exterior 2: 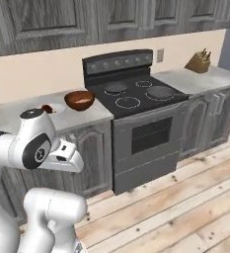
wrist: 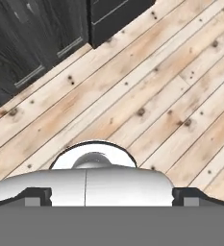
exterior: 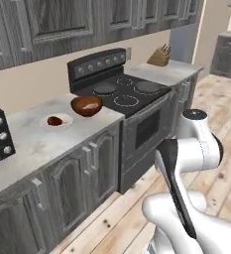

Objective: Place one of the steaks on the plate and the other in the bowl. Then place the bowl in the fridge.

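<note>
The bowl (exterior: 86,105) stands on the counter (exterior: 32,144) just left of the stove (exterior: 124,94), a pale pink steak (exterior: 91,105) inside it; left of the bowl lies the plate (exterior: 56,121), bearing the dark brown steak (exterior: 54,120); a knife block (exterior: 159,56) sits right of the stove.

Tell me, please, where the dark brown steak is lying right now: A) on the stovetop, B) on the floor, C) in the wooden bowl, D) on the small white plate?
D: the dark brown steak rests on the small white plate on the counter, just left of the wooden bowl, which holds the pale pink steak.
</note>
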{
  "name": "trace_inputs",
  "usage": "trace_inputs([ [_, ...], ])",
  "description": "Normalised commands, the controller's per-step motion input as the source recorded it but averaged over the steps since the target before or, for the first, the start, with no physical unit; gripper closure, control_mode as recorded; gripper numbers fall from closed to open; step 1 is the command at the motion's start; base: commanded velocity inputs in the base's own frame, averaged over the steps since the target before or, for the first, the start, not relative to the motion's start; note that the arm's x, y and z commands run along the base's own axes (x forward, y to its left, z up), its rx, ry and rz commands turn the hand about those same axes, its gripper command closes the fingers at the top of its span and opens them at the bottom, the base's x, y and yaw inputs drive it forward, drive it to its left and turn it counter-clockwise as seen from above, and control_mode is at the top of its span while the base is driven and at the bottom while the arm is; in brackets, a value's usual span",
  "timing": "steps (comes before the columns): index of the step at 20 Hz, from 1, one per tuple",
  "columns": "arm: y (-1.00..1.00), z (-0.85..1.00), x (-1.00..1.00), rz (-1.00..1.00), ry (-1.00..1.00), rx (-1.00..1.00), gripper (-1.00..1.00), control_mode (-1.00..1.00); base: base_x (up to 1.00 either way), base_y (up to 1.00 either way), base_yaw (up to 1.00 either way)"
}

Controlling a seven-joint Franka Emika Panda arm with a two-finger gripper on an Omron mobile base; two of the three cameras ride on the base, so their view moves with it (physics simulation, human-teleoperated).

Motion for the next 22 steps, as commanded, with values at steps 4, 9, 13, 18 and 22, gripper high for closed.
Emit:
trace_inputs([
  [4, 0.0, 0.0, 0.0, 0.0, 0.0, 0.0, -1.0, 1.0, 0.87, -0.07, 0.71],
  [9, 0.0, 0.0, 0.0, 0.0, 0.0, 0.0, -1.0, 1.0, 0.91, -0.03, 0.64],
  [13, 0.0, 0.0, 0.0, 0.0, 0.0, 0.0, -1.0, 1.0, 0.48, -0.26, 0.39],
  [18, 0.0, 0.0, 0.0, 0.0, 0.0, 0.0, -1.0, 1.0, 0.08, -0.61, 0.3],
  [22, 0.0, 0.0, 0.0, 0.0, 0.0, 0.0, -1.0, 1.0, 0.42, -0.93, 0.25],
])
